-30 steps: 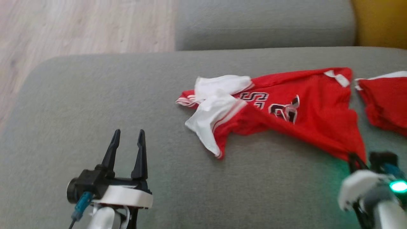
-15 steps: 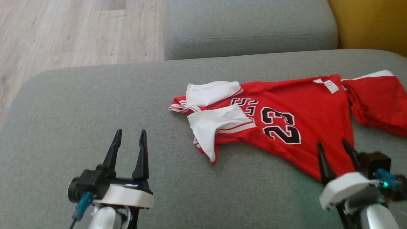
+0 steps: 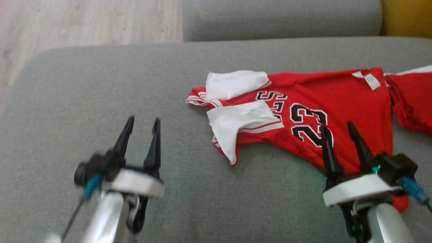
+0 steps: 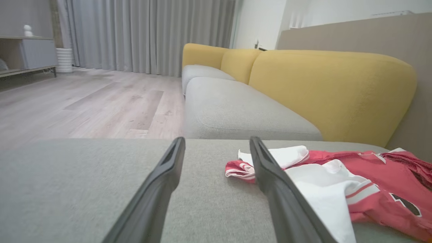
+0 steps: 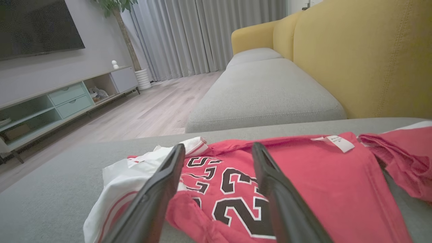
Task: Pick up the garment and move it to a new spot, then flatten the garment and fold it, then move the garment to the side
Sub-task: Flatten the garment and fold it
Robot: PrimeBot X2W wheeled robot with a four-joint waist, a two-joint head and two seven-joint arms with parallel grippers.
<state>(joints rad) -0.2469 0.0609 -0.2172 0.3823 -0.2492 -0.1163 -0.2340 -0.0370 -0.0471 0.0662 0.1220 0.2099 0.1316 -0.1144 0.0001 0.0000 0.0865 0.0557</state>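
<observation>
On the grey fabric sofa cushion (image 3: 101,84) lies one crumpled red-and-white jersey (image 3: 341,98) printed "23", one white label (image 3: 371,81) at its edge, another red cloth (image 3: 411,98) beside it. Both the left gripper (image 3: 143,118) and right gripper (image 3: 337,126) gape, empty.

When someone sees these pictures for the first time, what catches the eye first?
The bright red jersey with a black 23 lies crumpled on the grey sofa cushion, right of the middle. The right gripper stands open over its near edge; a yellow backrest rises behind.
</observation>
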